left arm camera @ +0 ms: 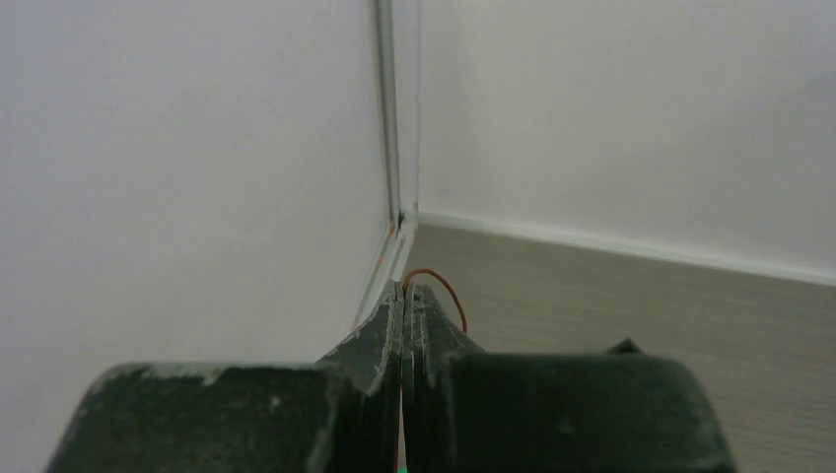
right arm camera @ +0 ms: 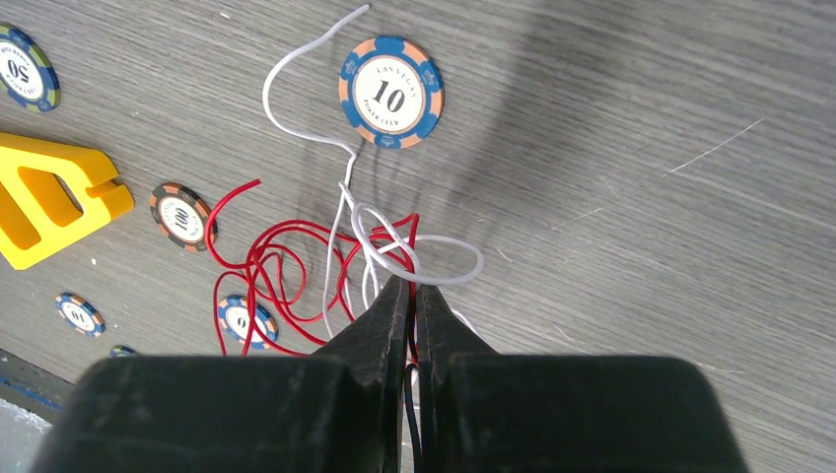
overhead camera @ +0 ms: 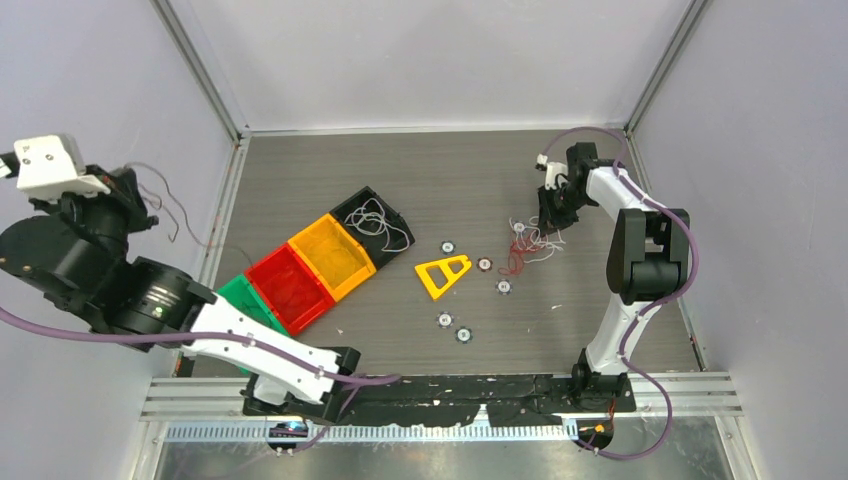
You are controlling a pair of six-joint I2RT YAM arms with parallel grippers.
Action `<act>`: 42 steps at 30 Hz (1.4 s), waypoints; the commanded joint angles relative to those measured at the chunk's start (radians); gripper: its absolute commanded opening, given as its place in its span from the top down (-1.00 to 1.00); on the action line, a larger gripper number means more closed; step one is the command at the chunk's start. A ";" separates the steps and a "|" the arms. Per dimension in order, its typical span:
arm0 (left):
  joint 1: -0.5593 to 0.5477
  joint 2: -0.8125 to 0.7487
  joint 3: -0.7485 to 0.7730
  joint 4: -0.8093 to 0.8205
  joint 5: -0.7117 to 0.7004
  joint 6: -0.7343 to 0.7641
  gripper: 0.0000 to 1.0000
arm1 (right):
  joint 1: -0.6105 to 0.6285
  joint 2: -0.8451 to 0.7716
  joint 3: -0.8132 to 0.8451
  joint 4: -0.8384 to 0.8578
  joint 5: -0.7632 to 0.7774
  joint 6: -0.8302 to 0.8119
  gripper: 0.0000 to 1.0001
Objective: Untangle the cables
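A small tangle of red cable (right arm camera: 258, 264) and white cable (right arm camera: 394, 248) lies on the grey table, at the right in the top view (overhead camera: 527, 245). My right gripper (right arm camera: 412, 284) is shut at the tangle's edge, with a red and a black strand pinched between its jaws; it also shows in the top view (overhead camera: 553, 215). My left gripper (left arm camera: 406, 288) is raised at the far left near the wall (overhead camera: 138, 198). It is shut on a thin orange-brown wire (left arm camera: 446, 288) that trails down toward the table (overhead camera: 178, 212).
Black (overhead camera: 345, 212), yellow (overhead camera: 312, 238), red (overhead camera: 265, 268) and green (overhead camera: 232, 292) bins stand in a diagonal row; the black one holds white wires (overhead camera: 380, 222). A yellow triangle (overhead camera: 436, 282) and several poker chips (right arm camera: 390, 91) lie near the tangle. Walls enclose the table.
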 commanded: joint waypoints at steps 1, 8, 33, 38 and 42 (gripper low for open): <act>0.046 0.003 -0.104 -0.187 0.018 0.242 1.00 | 0.006 -0.035 -0.009 0.013 -0.009 -0.004 0.80; 0.050 -0.048 -0.174 -0.260 -0.023 0.371 1.00 | 0.006 -0.037 -0.004 0.010 -0.014 -0.002 0.80; -0.169 -0.152 -0.812 -0.565 -0.271 1.046 1.00 | 0.004 -0.023 -0.009 0.005 -0.011 -0.001 0.80; -0.297 -0.125 -0.960 -0.247 -0.393 0.904 1.00 | 0.003 -0.023 -0.014 0.001 -0.014 -0.008 0.80; -0.304 0.026 -0.981 -0.122 -0.471 0.911 1.00 | 0.003 -0.024 -0.016 -0.007 -0.021 -0.017 0.80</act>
